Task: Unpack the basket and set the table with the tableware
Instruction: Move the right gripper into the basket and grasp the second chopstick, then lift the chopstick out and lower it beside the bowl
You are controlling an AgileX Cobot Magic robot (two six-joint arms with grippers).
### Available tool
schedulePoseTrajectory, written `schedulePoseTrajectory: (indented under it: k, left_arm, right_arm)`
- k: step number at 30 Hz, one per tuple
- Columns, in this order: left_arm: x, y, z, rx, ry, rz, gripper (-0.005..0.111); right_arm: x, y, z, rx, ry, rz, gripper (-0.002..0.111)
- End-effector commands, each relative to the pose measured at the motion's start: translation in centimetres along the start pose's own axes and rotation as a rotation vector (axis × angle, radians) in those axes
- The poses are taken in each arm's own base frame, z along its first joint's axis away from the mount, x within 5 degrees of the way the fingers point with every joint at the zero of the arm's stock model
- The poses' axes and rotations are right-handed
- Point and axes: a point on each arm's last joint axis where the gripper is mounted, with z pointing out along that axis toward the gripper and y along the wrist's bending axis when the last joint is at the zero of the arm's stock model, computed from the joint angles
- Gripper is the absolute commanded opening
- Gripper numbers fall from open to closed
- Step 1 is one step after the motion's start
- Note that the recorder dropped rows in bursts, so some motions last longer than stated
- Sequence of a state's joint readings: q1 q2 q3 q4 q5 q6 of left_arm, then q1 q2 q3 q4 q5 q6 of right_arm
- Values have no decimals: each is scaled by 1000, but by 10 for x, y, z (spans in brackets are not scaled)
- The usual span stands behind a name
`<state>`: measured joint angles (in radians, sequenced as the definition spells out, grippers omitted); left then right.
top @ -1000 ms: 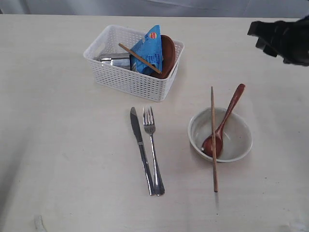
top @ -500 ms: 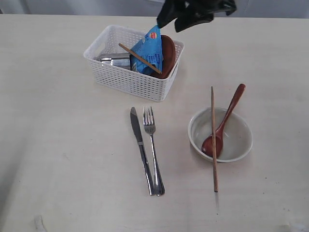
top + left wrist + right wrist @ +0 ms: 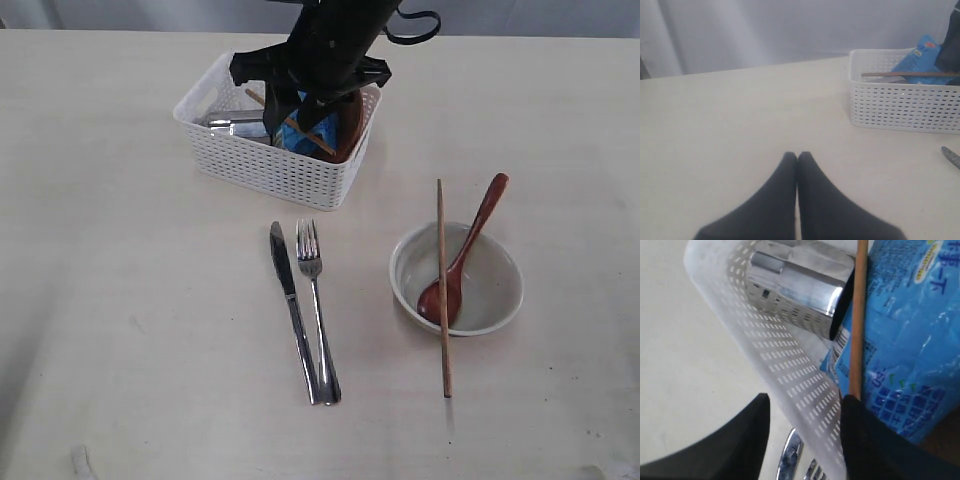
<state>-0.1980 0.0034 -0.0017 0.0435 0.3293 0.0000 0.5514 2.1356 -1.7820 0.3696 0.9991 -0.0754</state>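
Note:
The white basket (image 3: 262, 158) stands on the table (image 3: 130, 300) and holds a steel cup (image 3: 235, 124), a chopstick (image 3: 312, 140), a blue packet (image 3: 300, 137) and a brown plate (image 3: 352, 120). My right gripper (image 3: 288, 112) hangs open over the basket's front part. In the right wrist view the right gripper (image 3: 805, 402) straddles the basket wall (image 3: 790, 370), one finger beside the chopstick (image 3: 858, 315) end and the cup (image 3: 795, 285) lying beyond. Knife (image 3: 292, 310) and fork (image 3: 318, 310) lie side by side. The bowl (image 3: 495, 300) holds a spoon (image 3: 465, 255), with a second chopstick (image 3: 442, 290) across it. My left gripper (image 3: 798, 156) is shut and empty, well away from the basket (image 3: 900, 107).
The blue packet (image 3: 910, 340) leans against the plate and fills the basket's right half. The right arm (image 3: 335, 40) hides the basket's back rim. A grey wall (image 3: 790, 30) runs behind the table's far edge.
The right arm has swung from the far right of the table to above the basket and come down over it, jaws still open. The left gripper has not moved.

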Motion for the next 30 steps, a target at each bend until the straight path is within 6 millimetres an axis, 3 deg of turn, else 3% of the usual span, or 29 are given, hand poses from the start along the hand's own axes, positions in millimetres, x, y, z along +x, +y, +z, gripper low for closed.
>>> schedulePoseTrajectory:
  k: [1, 14, 16, 22, 30]
  left_arm:
    - [0, 0, 0, -4, -5, 4, 0]
    - [0, 0, 0, -4, -5, 4, 0]
    - [0, 0, 0, -4, -5, 4, 0]
    - [0, 0, 0, -4, -5, 4, 0]
    - [0, 0, 0, -4, -5, 4, 0]
  right_arm:
    - [0, -5, 3, 46, 16, -4, 44]
    - [7, -6, 7, 39, 96, 3, 43]
    - [8, -5, 7, 39, 107, 3, 36]
    - [8, -5, 7, 39, 110, 1, 0]
    - [4, 1, -9, 30, 111, -21, 0]
